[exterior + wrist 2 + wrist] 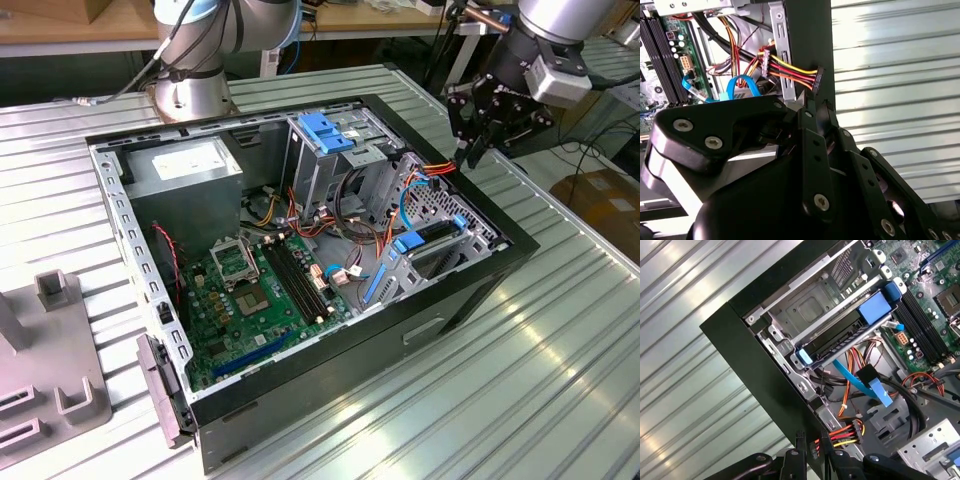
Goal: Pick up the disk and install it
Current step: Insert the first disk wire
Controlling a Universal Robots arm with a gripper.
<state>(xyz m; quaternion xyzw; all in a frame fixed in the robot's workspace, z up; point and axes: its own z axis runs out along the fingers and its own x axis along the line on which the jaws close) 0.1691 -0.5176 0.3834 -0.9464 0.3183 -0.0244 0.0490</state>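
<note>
Disk (436, 236) with blue rails lies in its bay inside the open computer case (330, 400), close to the case wall at the exterior view's right; cables (352, 222) crowd its left side. Further right you see the gripper (474, 154) just above that wall's rim, fingers nearly together and empty, near a red-orange cable (440, 168). Ribbed metal table (560, 340) continues beyond.

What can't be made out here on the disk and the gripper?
- disk: the first wrist view shows a dark edge between blue rails. The metal bay covers its label, so how far in it sits is unclear.
- Exterior view: the bay's walls hide most of the disk.
- Second wrist view: the gripper body blocks much of the case interior beside the power connector.
</note>
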